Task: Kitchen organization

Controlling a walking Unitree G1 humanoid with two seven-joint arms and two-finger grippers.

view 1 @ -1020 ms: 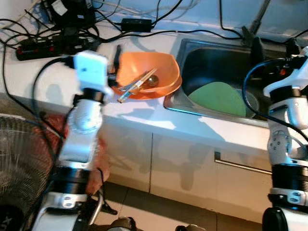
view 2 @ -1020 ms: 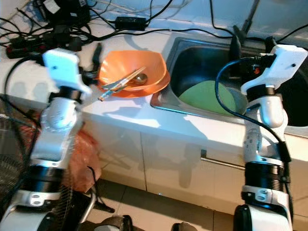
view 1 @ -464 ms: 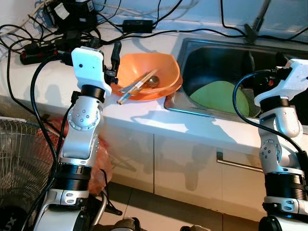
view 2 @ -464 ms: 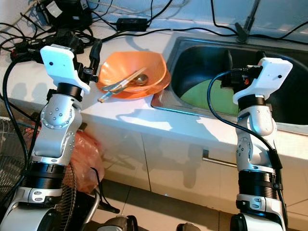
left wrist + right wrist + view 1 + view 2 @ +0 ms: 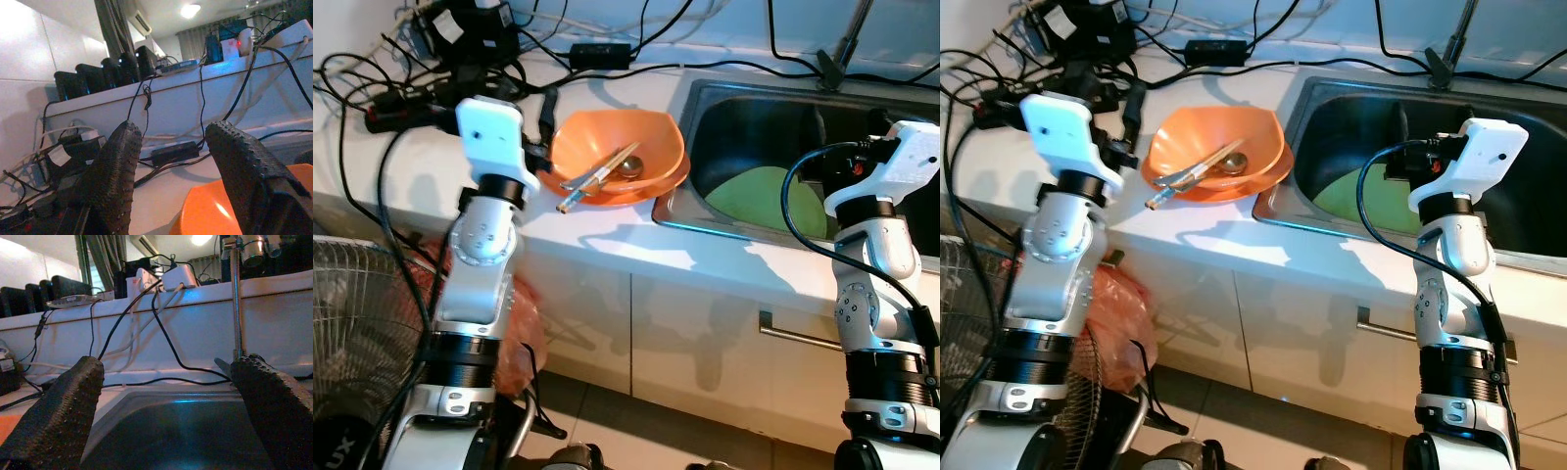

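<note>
I have the left gripper point(image 5: 171, 171) raised beside the orange bowl point(image 5: 625, 155), its fingers apart and holding nothing. The bowl sits on the white surface point(image 5: 607, 230) close to the sink point(image 5: 744, 137) rim, with chopsticks point(image 5: 597, 176) and a spoon point(image 5: 628, 166) lying in it. My right gripper point(image 5: 171, 416) hangs over the sink basin, fingers spread wide, above the green plate point(image 5: 764, 201). Cables point(image 5: 431, 59) crowd the back edge behind the bowl
</note>
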